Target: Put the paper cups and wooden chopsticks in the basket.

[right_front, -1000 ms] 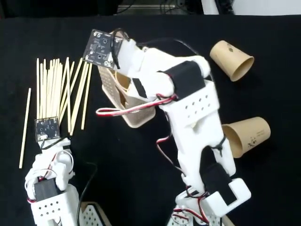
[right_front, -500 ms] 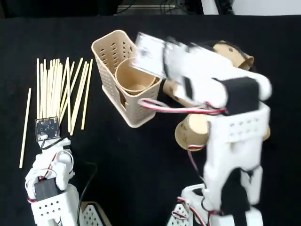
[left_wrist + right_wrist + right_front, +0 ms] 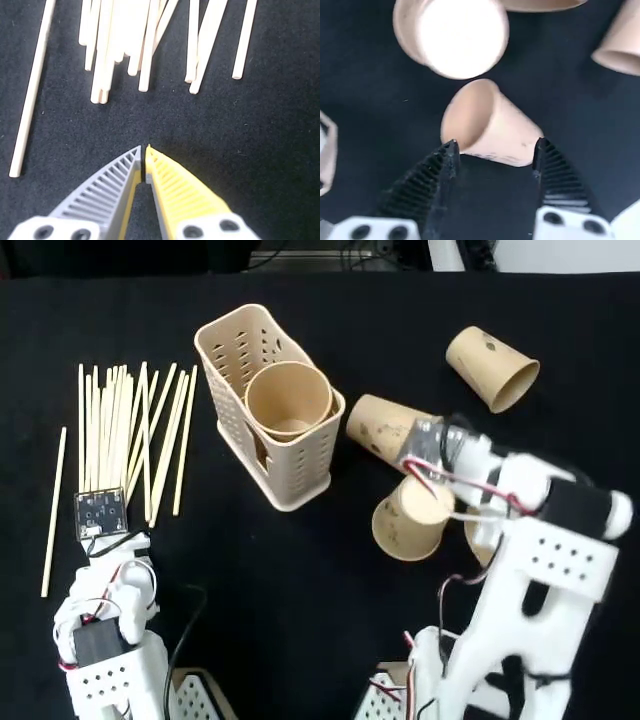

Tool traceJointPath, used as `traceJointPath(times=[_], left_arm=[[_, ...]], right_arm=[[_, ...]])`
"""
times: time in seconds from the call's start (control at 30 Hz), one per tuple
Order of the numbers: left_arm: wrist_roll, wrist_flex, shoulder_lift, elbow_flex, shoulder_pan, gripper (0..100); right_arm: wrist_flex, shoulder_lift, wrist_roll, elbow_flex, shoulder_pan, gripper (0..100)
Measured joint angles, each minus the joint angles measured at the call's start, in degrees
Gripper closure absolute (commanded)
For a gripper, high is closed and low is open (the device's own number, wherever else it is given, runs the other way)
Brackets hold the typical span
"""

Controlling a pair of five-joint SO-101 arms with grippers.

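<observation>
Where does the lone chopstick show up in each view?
High view: lone chopstick at far left, apart from the bundle.
Left wrist view: lone chopstick lies on the grey finger's side of the bundle.
Right wrist view: not in it.
Shared landmark: the bundle.

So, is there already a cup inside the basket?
Yes. One paper cup sits inside the basket, its open mouth facing up in the high view.

Black table (image 3: 300,590): chopsticks (image 3: 110,425) left, basket (image 3: 270,430) centre, paper cups (image 3: 495,368) right.
</observation>
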Motion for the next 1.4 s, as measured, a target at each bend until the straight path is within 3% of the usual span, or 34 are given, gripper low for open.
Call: traceJointPath(times=[0.17,0.53,0.83,0.97,1.2,1.4], left_arm=[[0.0,0.0,0.0,0.0,0.0,97],[0.0,0.0,0.0,0.0,0.0,97],[0.0,0.0,0.0,0.0,0.0,97],[0.0,0.0,0.0,0.0,0.0,97],[0.0,0.0,0.0,0.0,0.0,97],[0.0,0.0,0.0,0.0,0.0,97]], right_arm=[[-5.1,-7.7,0.5,12.5,1.9,73.0],[-40.4,-21.2,4.7,47.0,11.9,71.8],[-68.4,-28.0,4.7,64.0,14.2,98.0],[-70.5,-33.7,4.0,65.1,16.2,98.8],[-70.4,-47.2,-4.6,65.3,18.4,98.7],[-56.0,-59.9,-14.9,59.1,18.3,98.6]])
